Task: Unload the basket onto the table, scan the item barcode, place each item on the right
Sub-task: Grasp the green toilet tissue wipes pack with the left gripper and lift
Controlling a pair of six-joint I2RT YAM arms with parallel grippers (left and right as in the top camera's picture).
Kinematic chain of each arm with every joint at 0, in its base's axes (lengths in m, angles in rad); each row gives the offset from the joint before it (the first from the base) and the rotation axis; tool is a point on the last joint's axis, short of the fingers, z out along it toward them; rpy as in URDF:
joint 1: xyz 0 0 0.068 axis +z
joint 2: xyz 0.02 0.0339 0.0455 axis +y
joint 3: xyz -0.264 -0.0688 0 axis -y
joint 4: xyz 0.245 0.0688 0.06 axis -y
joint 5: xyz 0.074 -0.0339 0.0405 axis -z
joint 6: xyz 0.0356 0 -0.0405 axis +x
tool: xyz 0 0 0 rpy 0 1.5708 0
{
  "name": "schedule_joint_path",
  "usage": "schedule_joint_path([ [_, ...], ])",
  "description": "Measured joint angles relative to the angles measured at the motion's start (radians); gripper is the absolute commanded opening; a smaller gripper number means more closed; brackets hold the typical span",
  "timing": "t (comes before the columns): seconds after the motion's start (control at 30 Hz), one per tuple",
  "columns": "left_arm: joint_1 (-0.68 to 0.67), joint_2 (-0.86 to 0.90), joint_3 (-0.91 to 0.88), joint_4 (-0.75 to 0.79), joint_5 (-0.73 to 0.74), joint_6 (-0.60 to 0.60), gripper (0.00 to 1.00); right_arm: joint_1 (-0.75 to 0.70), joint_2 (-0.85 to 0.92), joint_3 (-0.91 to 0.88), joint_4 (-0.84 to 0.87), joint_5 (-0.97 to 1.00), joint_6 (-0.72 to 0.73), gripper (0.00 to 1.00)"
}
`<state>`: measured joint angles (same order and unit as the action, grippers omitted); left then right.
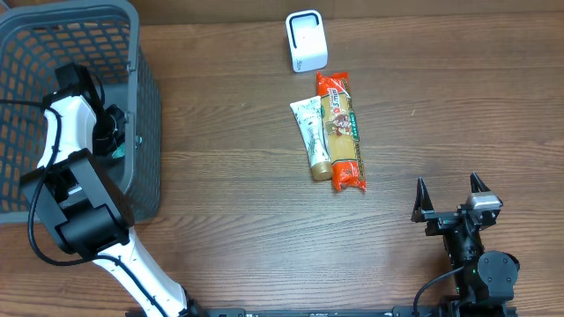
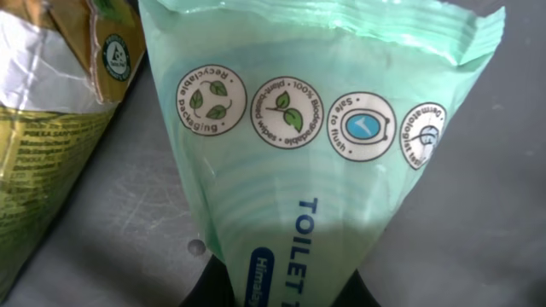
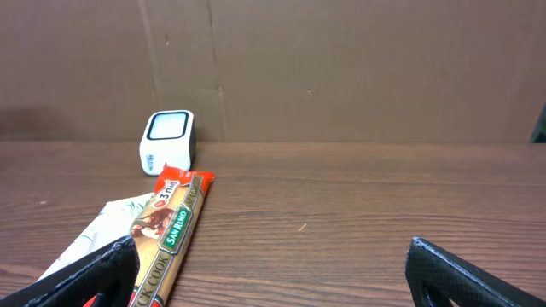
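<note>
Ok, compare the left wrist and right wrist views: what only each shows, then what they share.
Left wrist only: a green pack pinched in the left gripper, a yellow-green packet beside it. Right wrist only: the white scanner, red pasta packet and a white tube on the wooden table, right gripper open. Shared: no item; each shows its own fingers.

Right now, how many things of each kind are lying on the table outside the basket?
Scanner: 1
Long red packet: 1
White tube: 1
Total: 3
</note>
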<state>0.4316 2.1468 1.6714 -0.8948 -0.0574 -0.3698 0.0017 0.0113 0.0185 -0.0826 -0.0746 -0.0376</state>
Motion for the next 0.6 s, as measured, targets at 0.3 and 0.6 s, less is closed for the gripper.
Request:
schedule_joint_path([
  [0.3, 0.000, -0.007, 0.156, -0.276, 0.003, 0.004, 0.04, 0.000, 0.000, 0.000, 0.000, 0.000, 0.000, 1.00],
  [0.6, 0.000, -0.311, 0.441, -0.369, 0.142, 0.004, 0.04, 0.000, 0.000, 0.000, -0.001, 0.001, 0.000, 1.00],
])
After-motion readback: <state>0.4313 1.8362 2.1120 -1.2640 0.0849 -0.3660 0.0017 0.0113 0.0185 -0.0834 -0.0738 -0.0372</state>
